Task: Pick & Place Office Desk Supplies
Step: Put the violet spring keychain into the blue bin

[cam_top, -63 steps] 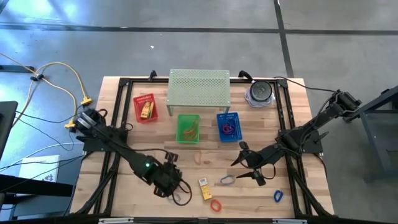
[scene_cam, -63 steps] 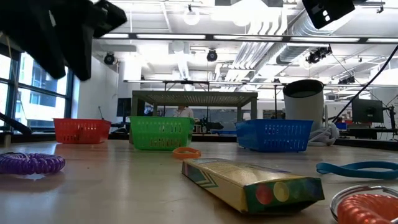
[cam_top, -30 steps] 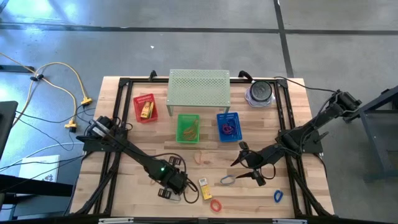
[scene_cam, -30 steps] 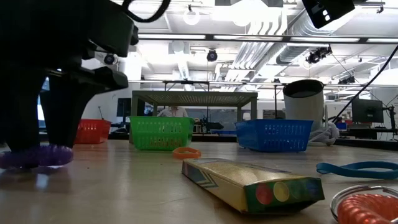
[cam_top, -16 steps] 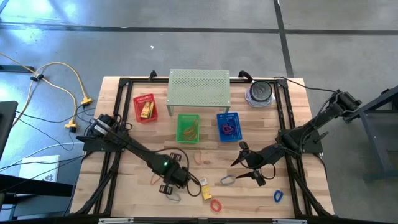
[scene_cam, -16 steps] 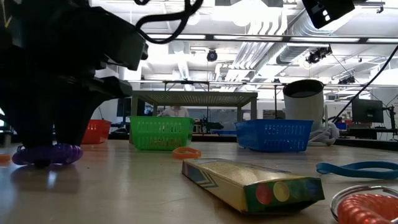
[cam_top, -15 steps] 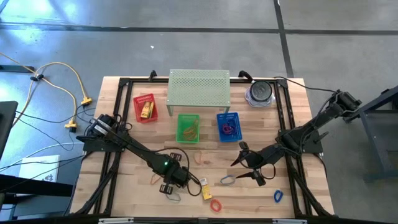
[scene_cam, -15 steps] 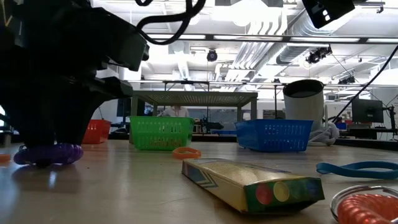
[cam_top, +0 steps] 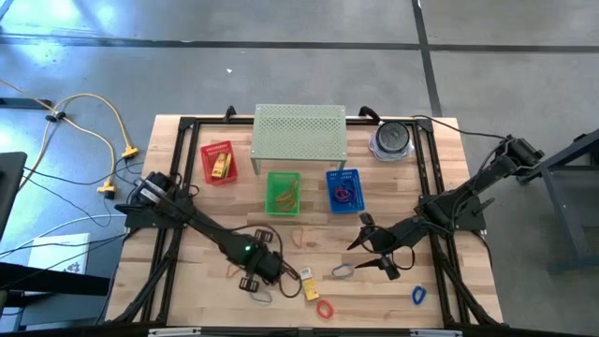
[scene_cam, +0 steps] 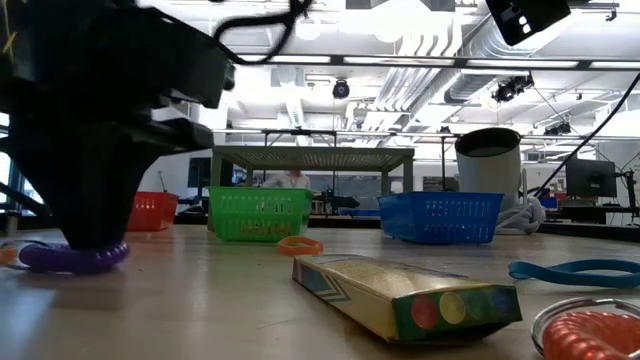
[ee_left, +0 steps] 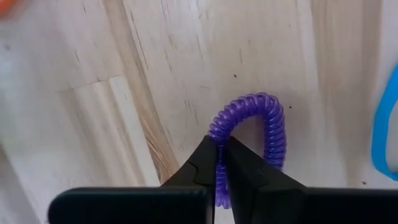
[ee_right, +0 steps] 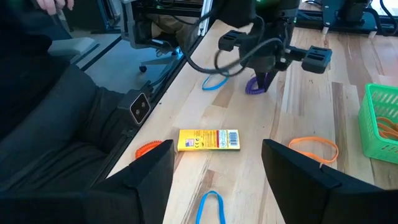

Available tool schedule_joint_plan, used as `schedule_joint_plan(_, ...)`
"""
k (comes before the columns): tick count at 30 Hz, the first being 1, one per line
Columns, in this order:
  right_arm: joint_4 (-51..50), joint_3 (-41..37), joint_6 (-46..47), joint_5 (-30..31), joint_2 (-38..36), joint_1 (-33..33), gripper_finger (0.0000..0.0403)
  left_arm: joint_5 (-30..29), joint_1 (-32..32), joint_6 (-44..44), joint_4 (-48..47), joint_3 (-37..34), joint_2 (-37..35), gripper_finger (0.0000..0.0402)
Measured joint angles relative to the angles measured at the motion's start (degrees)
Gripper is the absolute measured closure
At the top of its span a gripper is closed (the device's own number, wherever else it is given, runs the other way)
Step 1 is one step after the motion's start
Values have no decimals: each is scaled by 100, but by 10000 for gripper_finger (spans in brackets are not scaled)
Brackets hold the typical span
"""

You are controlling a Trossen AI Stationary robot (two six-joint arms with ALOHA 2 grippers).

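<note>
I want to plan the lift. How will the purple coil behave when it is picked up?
The purple coil is a thin spiral loop, so it probably stretches and sags. It looks light. The left hand pinches only one strand, so the rest may dangle and swing.

Purple coiled loop (ee_left: pixel 255 130); yellow packet (ee_right: pixel 208 139) with multicoloured dots on its end; orange loop (ee_right: pixel 313 148); blue loop (ee_right: pixel 214 82); red coiled loop (cam_top: pixel 325 308); red basket (cam_top: pixel 218 162), green basket (cam_top: pixel 284 193), blue basket (cam_top: pixel 343 189), all mesh; pale green perforated shelf (cam_top: pixel 299 131); light wood-grain desk (ee_left: pixel 124 93); black left tool (ee_left: pixel 220 163)
</note>
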Motion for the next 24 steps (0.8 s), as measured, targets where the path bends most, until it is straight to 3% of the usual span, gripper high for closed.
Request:
schedule_joint_plan(6, 38, 0, 0, -1, 0, -1, 172, -1315, -283, 11, -201, 188, -453, 396)
schedule_joint_plan(12, 424, 0, 1, 0, 2, -2, 172, -3806, -610, -146, -210, 655, -656, 396)
schedule_joint_plan(15, 811, 0, 48, 20, 127, -2, 172, -5214, -722, -499, 440, 813, -694, 396)
schedule_joint_plan(17, 1077, 0, 38, 24, 267, -2, 172, -5830, -720, -817, 1044, 804, -686, 396)
schedule_joint_plan(21, 1837, 0, -243, 192, 732, -15, 172, -6284, -623, -1435, 2055, 804, -672, 396)
schedule_joint_plan(24, 2395, 0, -633, 667, 1162, -15, 172, -6363, -550, -1444, 2490, 804, -585, 396)
